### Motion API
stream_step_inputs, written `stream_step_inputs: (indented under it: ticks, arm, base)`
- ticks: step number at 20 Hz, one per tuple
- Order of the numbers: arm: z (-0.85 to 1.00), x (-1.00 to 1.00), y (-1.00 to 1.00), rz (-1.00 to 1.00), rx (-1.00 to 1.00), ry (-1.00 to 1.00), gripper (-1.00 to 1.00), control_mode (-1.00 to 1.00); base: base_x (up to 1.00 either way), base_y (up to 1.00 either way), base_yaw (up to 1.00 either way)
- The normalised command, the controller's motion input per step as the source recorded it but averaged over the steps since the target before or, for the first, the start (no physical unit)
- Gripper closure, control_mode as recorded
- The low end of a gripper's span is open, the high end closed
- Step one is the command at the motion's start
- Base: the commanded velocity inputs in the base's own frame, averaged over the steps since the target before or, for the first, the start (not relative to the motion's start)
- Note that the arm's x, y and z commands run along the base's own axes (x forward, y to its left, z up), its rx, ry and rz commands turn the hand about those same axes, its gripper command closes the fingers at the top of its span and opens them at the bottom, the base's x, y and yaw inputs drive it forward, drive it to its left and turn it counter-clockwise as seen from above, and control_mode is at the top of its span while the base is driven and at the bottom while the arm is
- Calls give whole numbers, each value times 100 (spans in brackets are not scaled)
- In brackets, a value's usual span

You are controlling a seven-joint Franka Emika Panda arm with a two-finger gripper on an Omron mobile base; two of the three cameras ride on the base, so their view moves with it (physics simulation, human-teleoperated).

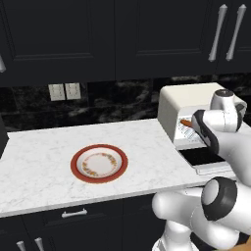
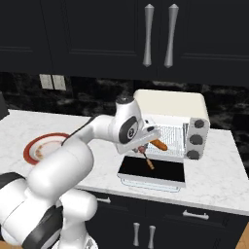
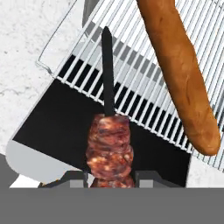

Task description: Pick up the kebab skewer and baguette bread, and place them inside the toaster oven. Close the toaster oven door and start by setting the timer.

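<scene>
Reddish-brown meat chunks of the kebab skewer pinched between the two tips of the tool, jaws narrow and closed on the meat, dark stick pointing straight ahead of the tool over the wire rack. Baguette bread already lying on that rack, ahead and to the right of the tool, its near end stopping just short of the rack's front edge. Toaster oven open, toaster oven door folded down flat just beneath the tool.

Judged step: skewer going in beside the bread. Best done by pushing forward along the stick's own line, keeping to the free rack space left of the bread and clear of it. Keep the stick tip above the wires so it cannot dive between them. Let go only once the meat sits over the rack, not over the door glass. Empty red-rimmed plate on the white marble counter, well off behind the tool.
</scene>
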Motion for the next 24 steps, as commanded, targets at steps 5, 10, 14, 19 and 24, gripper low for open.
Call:
stream_step_inputs:
  ticks: [5, 10, 14, 19, 24]
  arm:
    - [11, 28, -39, -14, 0, -18, 100, -100]
    - [16, 23, -44, 0, 0, -7, 100, -100]
    - [20, 22, -41, 0, -2, 0, 100, -100]
    - [0, 9, -21, 7, -13, -3, 100, -100]
    - [0, 6, -3, 13, -10, -15, 100, -100]
  base:
    - [0, 0, 0]
    - [0, 0, 0]
    - [0, 0, 0]
    - [0, 0, 0]
    - [0, 0, 0]
